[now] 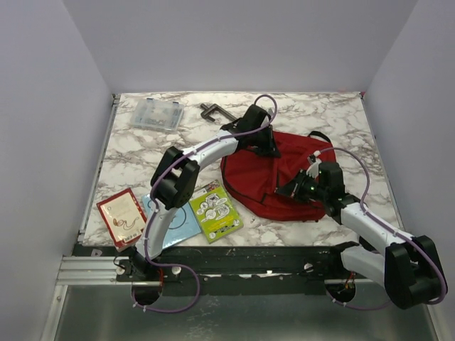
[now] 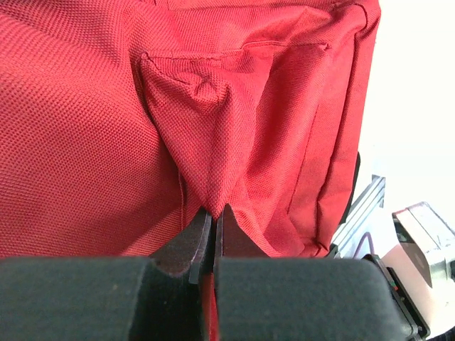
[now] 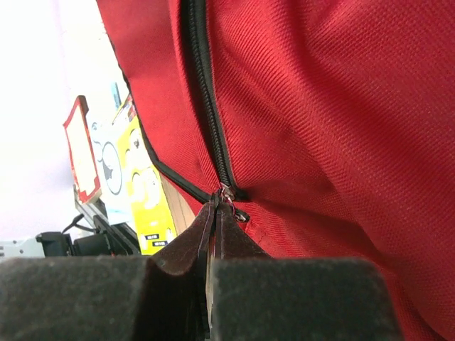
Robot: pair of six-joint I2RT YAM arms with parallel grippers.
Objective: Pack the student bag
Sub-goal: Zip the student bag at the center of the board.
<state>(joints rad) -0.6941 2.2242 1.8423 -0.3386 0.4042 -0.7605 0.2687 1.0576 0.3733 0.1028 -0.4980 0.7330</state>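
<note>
Left pincer (image 2: 213,214) pinches the student bag (image 2: 92,121); right pincer (image 3: 217,206) clamps its zipper pull (image 3: 230,199).

my left pincer (image 2: 214,219) pinched on the red student bag (image 2: 78,128)
my two dark fingers (image 2: 186,245) meet tip to tip with a fold of the fabric caught between them. the cloth rises from the tips in a tented ridge, up to a stitched seam. a metal rail (image 2: 364,206) shows blurred at the right edge.

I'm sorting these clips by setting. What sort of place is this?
Probably a robotics lab test cell rather than a classroom: a marble-look table boxed in by plain white walls, a metal mounting rail at its near edge, and a red backpack with booklets laid out beside it.
</note>
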